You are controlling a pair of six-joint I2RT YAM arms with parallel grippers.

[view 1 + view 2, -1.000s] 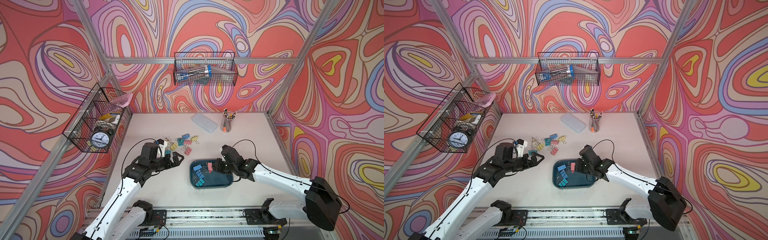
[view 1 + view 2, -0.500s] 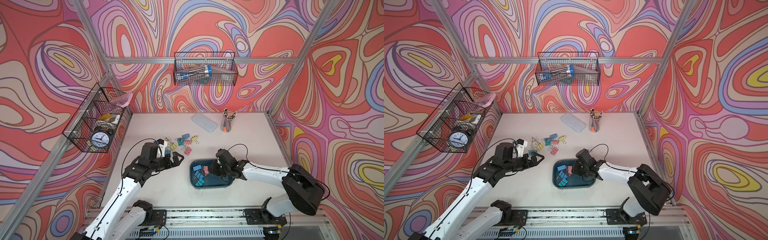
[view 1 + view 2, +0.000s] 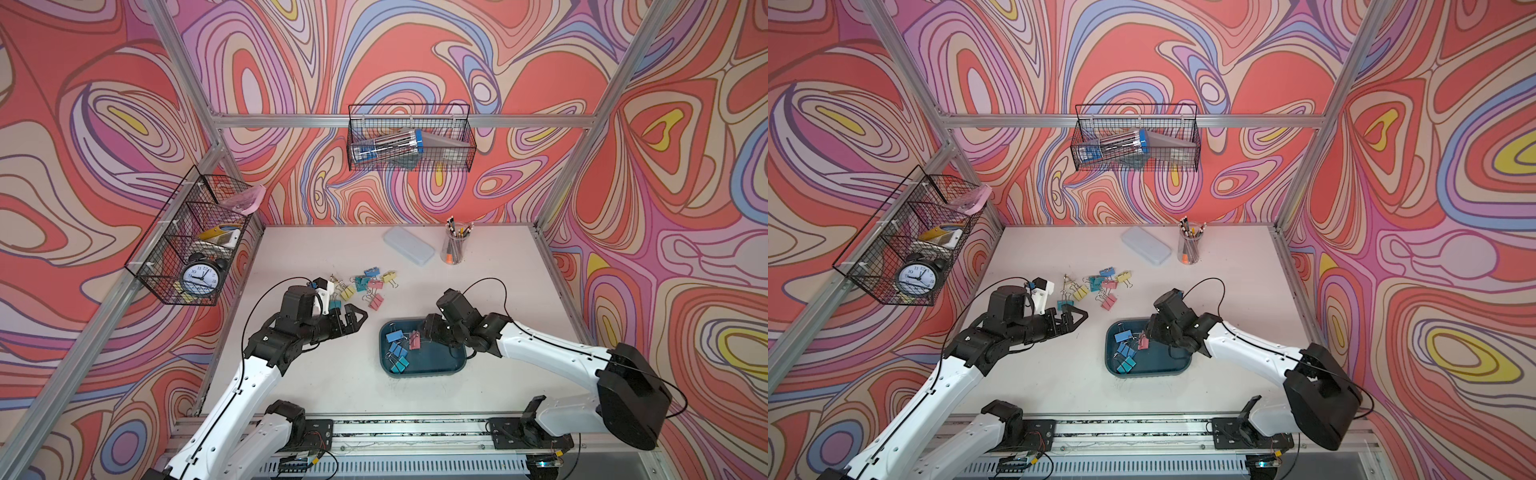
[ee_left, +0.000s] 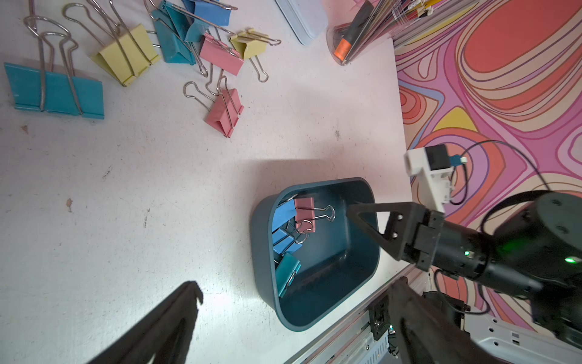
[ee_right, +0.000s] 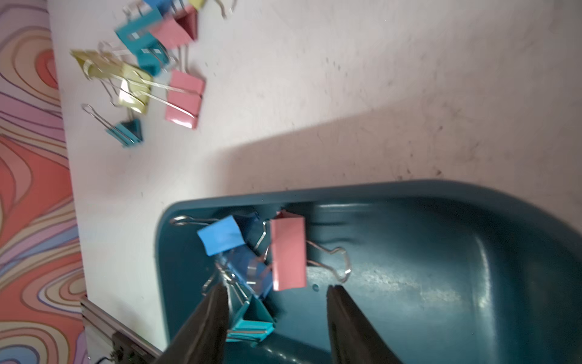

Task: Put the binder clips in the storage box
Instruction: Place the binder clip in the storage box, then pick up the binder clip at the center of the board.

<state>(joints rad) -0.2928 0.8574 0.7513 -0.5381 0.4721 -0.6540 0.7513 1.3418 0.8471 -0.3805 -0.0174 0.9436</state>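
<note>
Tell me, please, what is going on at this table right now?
The robot is putting binder clips into the storage box. The right end effector hangs over the box with its jaws apart and nothing between them. A pink clip lies in the box just ahead of its tips, beside a few blue clips. The left end effector is open and empty, near the loose pile on the table, not yet moved.

alarm clock (image 3: 199, 277) dial, hour numerals, nothing else legible
</note>
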